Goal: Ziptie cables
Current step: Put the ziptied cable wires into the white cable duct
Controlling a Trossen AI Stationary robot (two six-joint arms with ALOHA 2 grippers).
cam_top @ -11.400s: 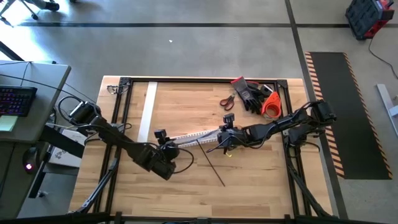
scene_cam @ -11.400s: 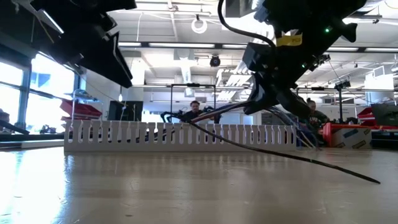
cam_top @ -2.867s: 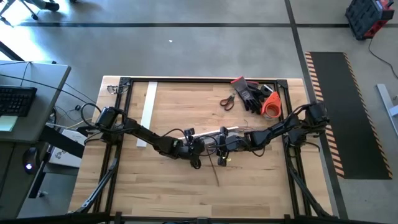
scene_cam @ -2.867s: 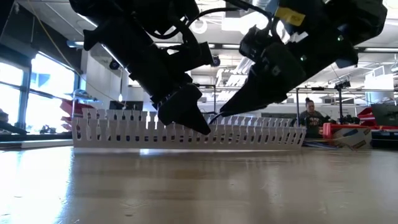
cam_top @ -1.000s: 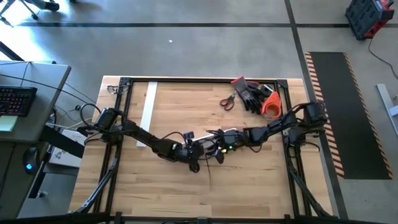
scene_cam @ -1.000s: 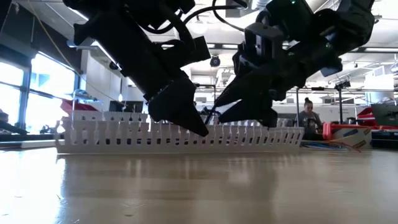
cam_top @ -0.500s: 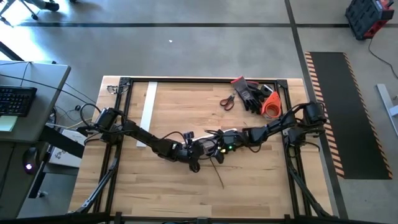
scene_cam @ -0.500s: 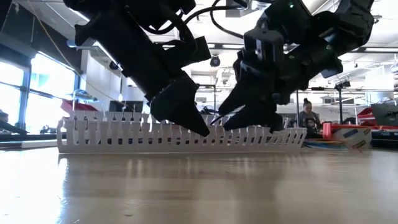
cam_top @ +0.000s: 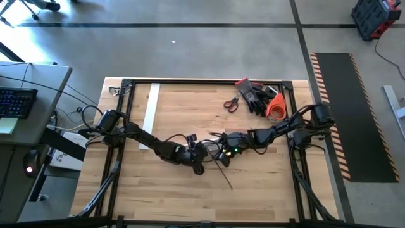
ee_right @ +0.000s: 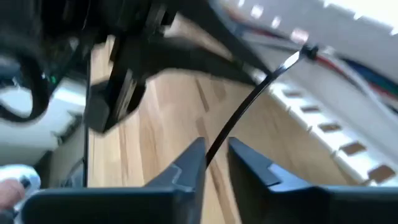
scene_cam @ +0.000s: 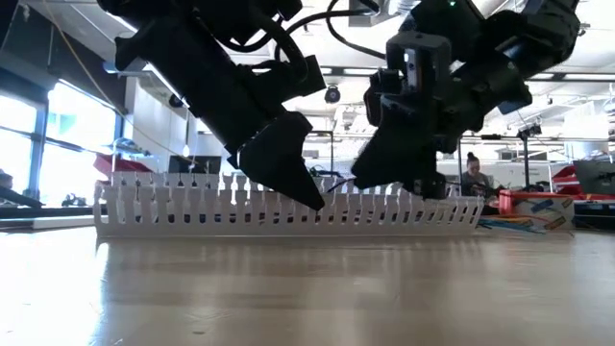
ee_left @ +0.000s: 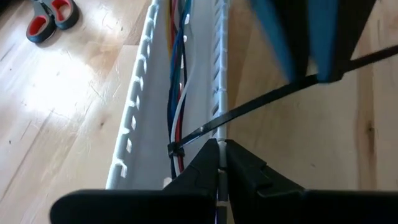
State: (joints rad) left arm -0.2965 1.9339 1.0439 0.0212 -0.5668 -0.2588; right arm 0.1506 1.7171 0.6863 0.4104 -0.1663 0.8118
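A white comb-toothed duct (ee_left: 134, 124) lies on the table, with the coloured cables (ee_left: 177, 93) running along inside it. A black zip tie is looped round the cables with its head (ee_left: 174, 150) on top of them, and its strap (ee_left: 280, 93) slants away over the duct's wall. My left gripper (ee_left: 222, 146) is shut at that wall, close to the head. My right gripper (ee_right: 216, 152) comes from the table's right and is closing on the strap. The strap's free tail (cam_top: 228, 180) sticks out in the air toward the near edge. My left gripper pinches the duct's toothed side wall (ee_left: 221, 127) between its two fingers, slanting down from the table's left. The duct rests on the table. My right gripper has the zip tie's strap (ee_right: 214, 146) between its two fingers, some way from the head (ee_right: 308, 53). It slants down from the table's right, and the strap runs on from the fingers up to the duct.
Red-handled scissors (cam_top: 231, 102), black gloves (cam_top: 256, 96) and an orange object (cam_top: 276, 107) lie at the far right corner. A white strip (cam_top: 150, 114) lies at the far left. A black frame (cam_top: 126, 85) borders the table. A person (scene_cam: 474, 173) sits in the room beyond.
My right gripper is closing its fingers round the zip tie's strap and has turned a lot. The strap's free tail still slants toward the table's near edge. My left gripper has shut at the duct.
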